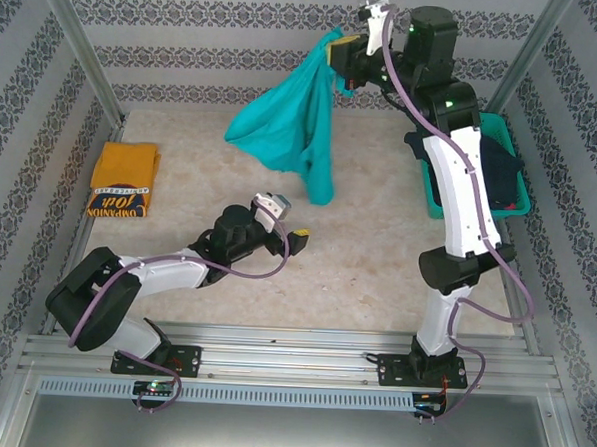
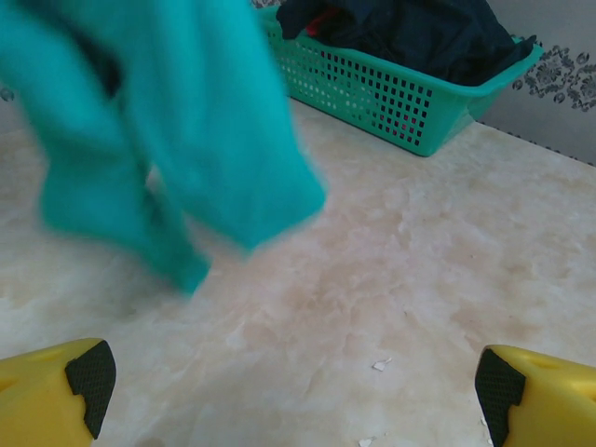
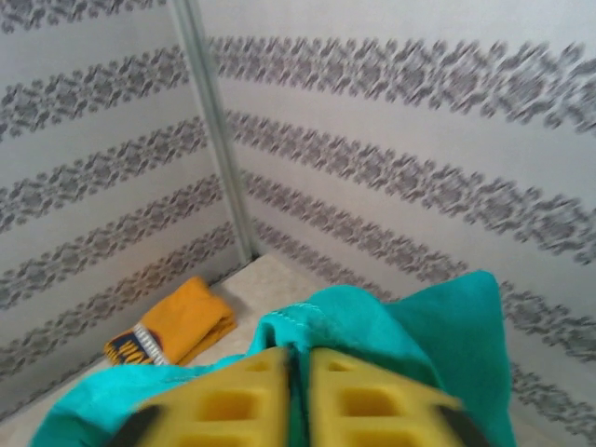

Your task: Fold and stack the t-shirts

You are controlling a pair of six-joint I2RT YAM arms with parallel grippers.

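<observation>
Hanging from the right gripper [image 1: 342,54], the teal t-shirt [image 1: 284,123] ran lengthwise from its pinched edge at the top down toward the table [image 1: 377,258]. Its bulk billowed to the left and a narrower tail dropped straight below; whether that tail touched the surface could not be told. The jaws stood nearly together with a fold of the cloth between them. The left gripper [image 2: 293,377] hovered low over mid-table, its jaws spread wide and empty. The yellow t-shirt [image 1: 124,179] lay folded by the left edge, long axis running near to far, lettered band at its near end. The teal basket [image 2: 372,93] at the right held a heap of dark clothes [image 2: 419,33].
</observation>
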